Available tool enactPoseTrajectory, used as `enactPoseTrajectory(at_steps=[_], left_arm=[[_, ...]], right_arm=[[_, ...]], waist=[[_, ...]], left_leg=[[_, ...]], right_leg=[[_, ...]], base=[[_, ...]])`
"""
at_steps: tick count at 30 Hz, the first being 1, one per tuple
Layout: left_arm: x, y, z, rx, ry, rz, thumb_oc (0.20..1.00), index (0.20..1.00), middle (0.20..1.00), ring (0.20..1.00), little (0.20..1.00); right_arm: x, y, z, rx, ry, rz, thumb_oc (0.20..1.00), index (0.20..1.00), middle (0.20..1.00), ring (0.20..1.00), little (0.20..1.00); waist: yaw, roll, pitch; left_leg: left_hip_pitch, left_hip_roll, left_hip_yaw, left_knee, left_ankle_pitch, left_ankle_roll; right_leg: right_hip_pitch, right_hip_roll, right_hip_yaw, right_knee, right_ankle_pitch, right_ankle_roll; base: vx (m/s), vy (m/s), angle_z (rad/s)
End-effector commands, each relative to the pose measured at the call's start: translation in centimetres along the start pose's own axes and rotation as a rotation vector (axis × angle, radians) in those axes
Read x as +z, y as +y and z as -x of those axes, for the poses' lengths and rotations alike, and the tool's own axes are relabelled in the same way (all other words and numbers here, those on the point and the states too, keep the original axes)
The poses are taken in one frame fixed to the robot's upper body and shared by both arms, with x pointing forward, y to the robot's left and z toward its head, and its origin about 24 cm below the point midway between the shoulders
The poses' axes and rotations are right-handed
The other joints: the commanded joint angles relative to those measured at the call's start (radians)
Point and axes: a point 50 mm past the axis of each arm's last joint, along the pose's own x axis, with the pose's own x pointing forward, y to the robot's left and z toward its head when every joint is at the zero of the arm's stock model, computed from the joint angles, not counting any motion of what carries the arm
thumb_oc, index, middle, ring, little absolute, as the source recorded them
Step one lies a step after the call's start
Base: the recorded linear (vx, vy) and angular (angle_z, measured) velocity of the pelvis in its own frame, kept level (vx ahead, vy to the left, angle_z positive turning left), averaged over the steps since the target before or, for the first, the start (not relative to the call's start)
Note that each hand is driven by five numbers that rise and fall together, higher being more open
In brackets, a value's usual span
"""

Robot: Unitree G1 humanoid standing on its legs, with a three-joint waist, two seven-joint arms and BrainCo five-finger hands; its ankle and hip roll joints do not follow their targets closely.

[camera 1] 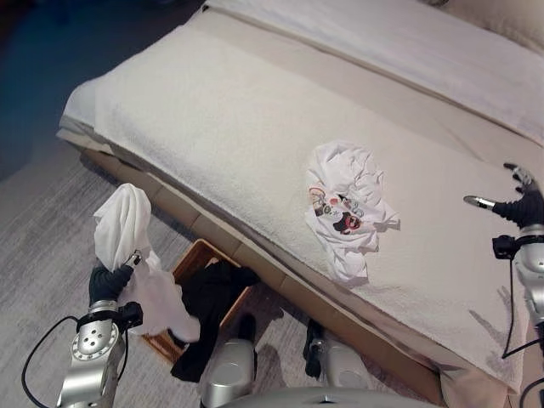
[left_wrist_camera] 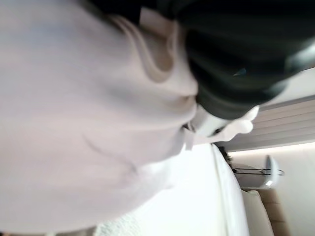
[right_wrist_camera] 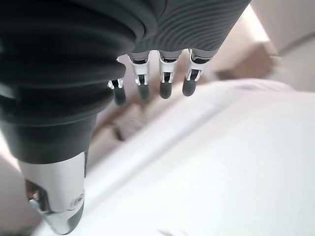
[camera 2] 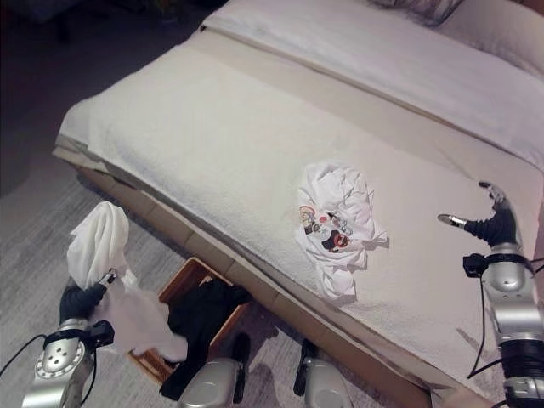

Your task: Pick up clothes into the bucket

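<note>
My left hand is shut on a white garment and holds it up beside the bed, above the floor; the cloth hangs down over the edge of the wooden bucket. In the left wrist view this white garment drapes right over the hand. A black garment lies in the bucket and spills over its rim. A crumpled white T-shirt with a printed picture lies on the bed. My right hand hovers open over the bed's right side, away from the T-shirt, with nothing in it.
The bed has a cream terry cover and a white sheet at its far side. The bucket stands on grey carpet close against the bed's base.
</note>
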Motion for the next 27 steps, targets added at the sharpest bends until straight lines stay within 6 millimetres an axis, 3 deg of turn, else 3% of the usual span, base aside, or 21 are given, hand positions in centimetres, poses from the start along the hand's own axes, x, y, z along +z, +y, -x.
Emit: enactPoseTrajectory(at_steps=[1,7,9,14,16,17,18,21,22,27], left_arm=[[3.6,1.8,-1.5,0.056,-0.181,-0.099,0.2,0.2,0.2,0.2,0.2],[1.5,1.6,-3.6,0.097,-0.074,-0.219,0.2,0.2,0.2,0.2,0.2],[0.7,1.5,-4.6,0.129,-0.027,-0.258,0.2,0.2,0.2,0.2,0.2],[0.7,1.8,-5.7,0.191,-0.014,-0.311,0.2,0.2,0.2,0.2,0.2],[1.4,2.4,-6.9,0.231,-0.021,-0.449,0.2,0.2,0.2,0.2,0.2],[1.6,2.4,-7.2,0.23,-0.028,-0.489,0.533,0.533,0.533,0.533,0.533],[1.4,2.8,-7.4,0.238,-0.011,-0.535,1.0,1.0,1.0,1.0,1.0],[1.7,3.5,-8.0,0.247,0.005,-0.619,1.0,1.0,1.0,1.0,1.0],[2.0,4.0,-8.5,0.258,0.014,-0.689,1.0,1.0,1.0,1.0,1.0],[1.7,4.5,-8.7,0.294,0.05,-0.749,1.0,1.0,1.0,1.0,1.0]], right_arm=[[2.6,-1.2,-1.8,-0.103,-0.079,0.006,1.0,1.0,1.0,1.0,1.0],[3.0,-0.9,-2.7,-0.14,-0.07,-0.004,1.0,1.0,1.0,1.0,1.0],[4.0,-0.6,-3.0,-0.149,-0.1,-0.028,1.0,1.0,1.0,1.0,1.0],[5.2,-0.1,-3.3,-0.154,-0.141,-0.049,1.0,1.0,1.0,1.0,1.0],[7.2,0.1,-3.7,-0.166,-0.205,-0.074,1.0,1.0,1.0,1.0,1.0],[7.7,0.2,-3.9,-0.171,-0.221,-0.084,1.0,1.0,1.0,1.0,1.0],[8.3,0.1,-4.0,-0.174,-0.239,-0.087,1.0,1.0,1.0,1.0,1.0],[9.5,0.2,-4.5,-0.176,-0.268,-0.08,1.0,1.0,1.0,1.0,1.0],[11.0,0.3,-4.9,-0.174,-0.306,-0.072,1.0,1.0,1.0,1.0,1.0],[14.0,0.4,-5.3,-0.184,-0.386,-0.083,1.0,1.0,1.0,1.0,1.0]], waist=[[0.002,-0.008,0.006],[0.008,-0.006,0.07],[0.004,-0.016,0.105],[0.0,-0.029,0.131],[-0.008,-0.045,0.165],[-0.01,-0.047,0.175],[-0.014,-0.053,0.181],[-0.023,-0.061,0.181],[-0.028,-0.069,0.181],[-0.04,-0.077,0.181]], left_leg=[[-0.109,0.002,-0.067,0.077,-0.018,-0.038],[-0.168,0.008,-0.068,0.13,-0.027,-0.039],[-0.202,0.012,-0.069,0.159,-0.03,-0.038],[-0.247,0.014,-0.067,0.194,-0.035,-0.037],[-0.301,0.018,-0.064,0.236,-0.038,-0.036],[-0.312,0.018,-0.062,0.243,-0.039,-0.035],[-0.329,0.02,-0.061,0.253,-0.04,-0.034],[-0.371,0.022,-0.058,0.273,-0.041,-0.034],[-0.406,0.025,-0.057,0.288,-0.043,-0.033],[-0.481,0.025,-0.053,0.332,-0.049,-0.03]], right_leg=[[0.017,-0.059,-0.033,0.095,-0.08,0.049],[-0.045,-0.061,-0.022,0.144,-0.093,0.044],[-0.081,-0.059,-0.015,0.166,-0.096,0.041],[-0.128,-0.057,-0.004,0.195,-0.101,0.037],[-0.182,-0.054,0.006,0.228,-0.104,0.035],[-0.195,-0.054,0.009,0.235,-0.103,0.034],[-0.213,-0.052,0.011,0.241,-0.102,0.034],[-0.253,-0.047,0.018,0.252,-0.1,0.034],[-0.288,-0.044,0.025,0.256,-0.096,0.034],[-0.363,-0.039,0.041,0.279,-0.091,0.031]], base=[[-0.08,0.02,0.17],[-0.05,0.02,0.05],[-0.08,0.013,0.01],[-0.05,0.008,-0.01],[-0.09,0.015,-0.03],[-0.09,0.028,-0.06],[-0.06,0.033,-0.08],[-0.04,0.024,-0.07],[-0.05,0.024,-0.1],[-0.03,0.026,-0.07]])
